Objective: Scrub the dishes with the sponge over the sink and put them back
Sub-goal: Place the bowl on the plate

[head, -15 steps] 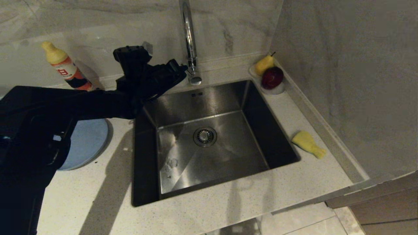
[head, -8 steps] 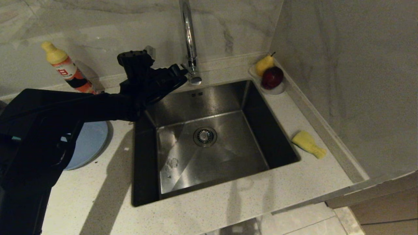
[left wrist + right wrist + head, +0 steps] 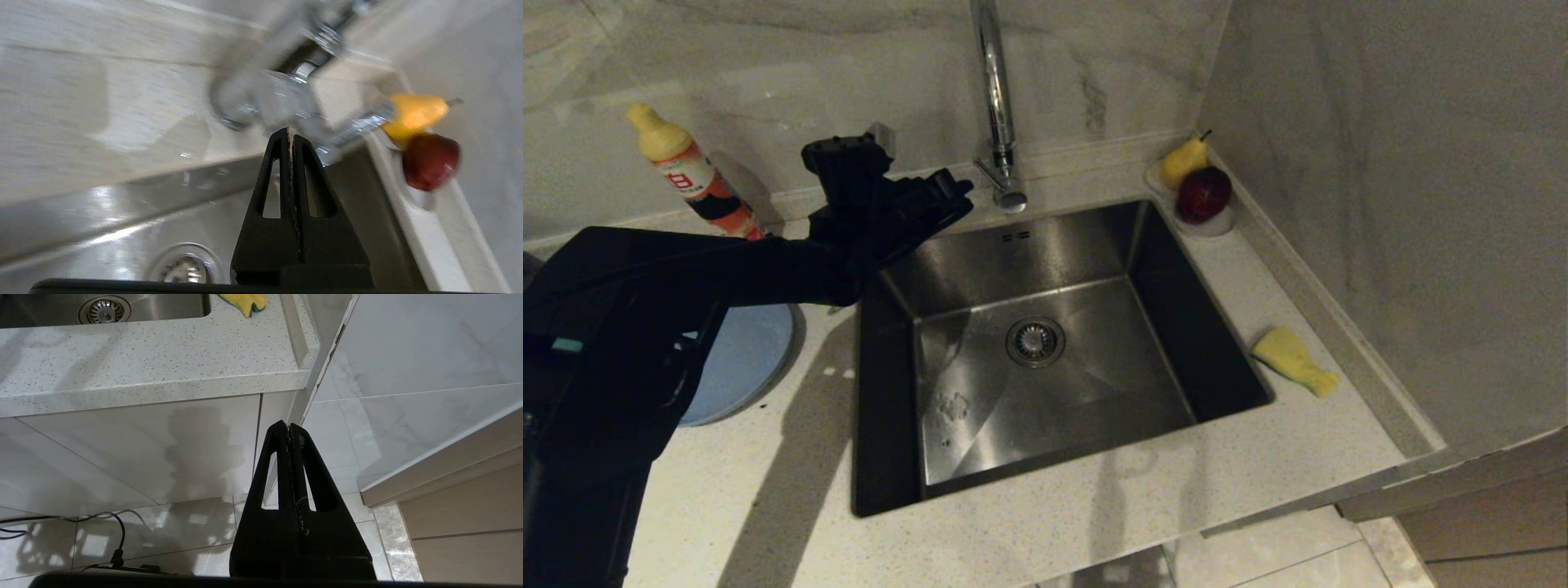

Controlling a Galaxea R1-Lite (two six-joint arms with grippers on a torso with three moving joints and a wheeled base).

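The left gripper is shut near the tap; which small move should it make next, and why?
Probably draw back from the tap toward the light-blue plate: the left gripper is shut and empty, the sink holds no dish, and the sponge lies untouched.

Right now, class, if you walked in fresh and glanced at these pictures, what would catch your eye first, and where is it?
The big steel sink fills the middle, with the tall tap behind it. The left gripper, shut and empty, hangs near the tap's base above the sink's back left corner. A yellow sponge lies on the counter to the right, a pear and a red apple in the far corner.
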